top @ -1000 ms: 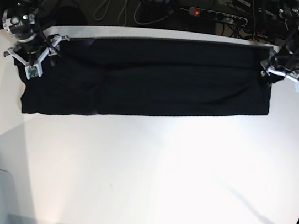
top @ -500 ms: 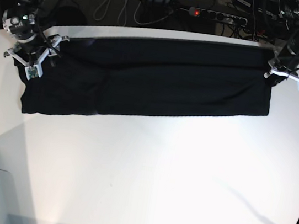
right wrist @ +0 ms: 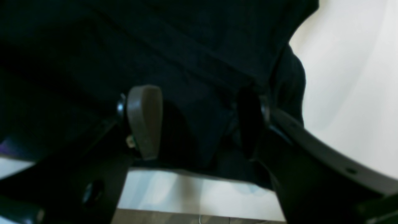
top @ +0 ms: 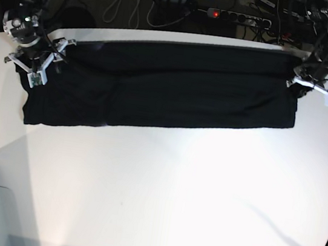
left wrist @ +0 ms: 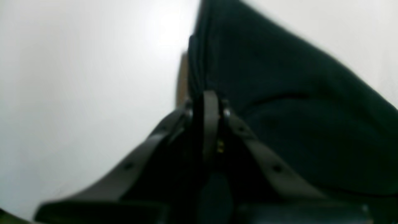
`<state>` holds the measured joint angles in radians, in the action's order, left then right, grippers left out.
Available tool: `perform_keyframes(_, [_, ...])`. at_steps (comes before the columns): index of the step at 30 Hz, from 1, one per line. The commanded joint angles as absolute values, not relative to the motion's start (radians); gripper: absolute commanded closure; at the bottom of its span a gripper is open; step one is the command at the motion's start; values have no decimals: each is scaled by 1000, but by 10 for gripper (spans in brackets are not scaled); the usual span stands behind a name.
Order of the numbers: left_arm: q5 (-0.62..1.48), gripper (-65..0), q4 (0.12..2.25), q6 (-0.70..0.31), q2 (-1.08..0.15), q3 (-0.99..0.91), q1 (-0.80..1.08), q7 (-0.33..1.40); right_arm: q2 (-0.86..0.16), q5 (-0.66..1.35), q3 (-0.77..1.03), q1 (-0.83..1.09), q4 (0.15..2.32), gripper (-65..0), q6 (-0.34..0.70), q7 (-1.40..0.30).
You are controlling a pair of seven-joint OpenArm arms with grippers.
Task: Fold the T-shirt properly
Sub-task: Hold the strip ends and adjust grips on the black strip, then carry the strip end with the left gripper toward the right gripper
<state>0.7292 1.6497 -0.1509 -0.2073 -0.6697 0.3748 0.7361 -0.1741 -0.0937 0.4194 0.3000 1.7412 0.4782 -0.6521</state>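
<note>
T-shirt spread across far table. Left gripper pinched on right edge; right gripper wide, straddling left edge. Risk: uneven lift, skewed fold.

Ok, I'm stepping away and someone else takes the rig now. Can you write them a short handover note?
Left gripper: shut on the T-shirt, pinching its edge at the far corner of the table.
Right gripper: open, jaws straddling a bunch of cloth at the shirt's other end, not closed on it.
T-shirt: lying as a long black band across the far side of the table, plain side up.
Done: shirt looks folded lengthwise.
Left: probably fold the band across with the left gripper to finish.
</note>
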Motion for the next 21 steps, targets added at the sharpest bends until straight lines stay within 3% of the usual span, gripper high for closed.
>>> perform_keyframes(1, [745, 0, 1687, -157, -213, -674, 378, 717, -183, -85, 424, 297, 1758, -369, 490, -636])
perform_keyframes(9, [739, 0, 1788, -157, -166, -671, 395, 717, -183, -85, 424, 300, 1761, -369, 490, -636])
perform_keyframes(21, [734, 0, 1876, -148, -101, -367, 401, 716, -183, -85, 424, 302, 1762, -369, 490, -638])
